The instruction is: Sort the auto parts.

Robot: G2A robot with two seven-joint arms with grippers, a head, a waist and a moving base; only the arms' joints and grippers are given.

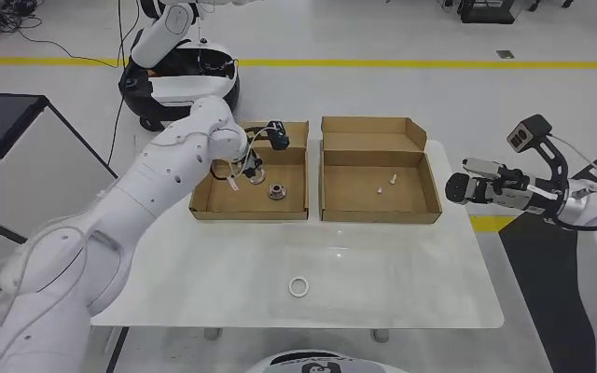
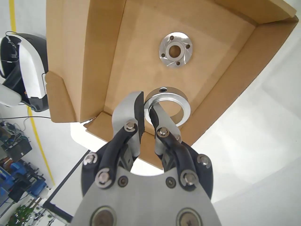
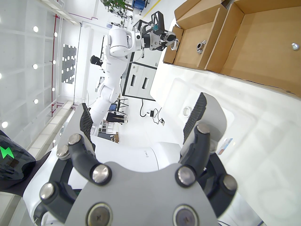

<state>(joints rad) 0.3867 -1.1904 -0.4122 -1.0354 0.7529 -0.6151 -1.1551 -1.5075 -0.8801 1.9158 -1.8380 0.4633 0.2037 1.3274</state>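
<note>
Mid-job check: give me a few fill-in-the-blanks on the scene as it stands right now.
The left gripper is shut on the metal collar over the ___ cardboard box. The right gripper is ___. The white ring lies on the ___.
Missing: left; open; table.

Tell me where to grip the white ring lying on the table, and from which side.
The white ring lies flat on the table, hole up, so its low rim likely offers little from the side. Come straight down from above and pinch its wall, one finger in the hole, one outside. The right end effector is open.
</note>
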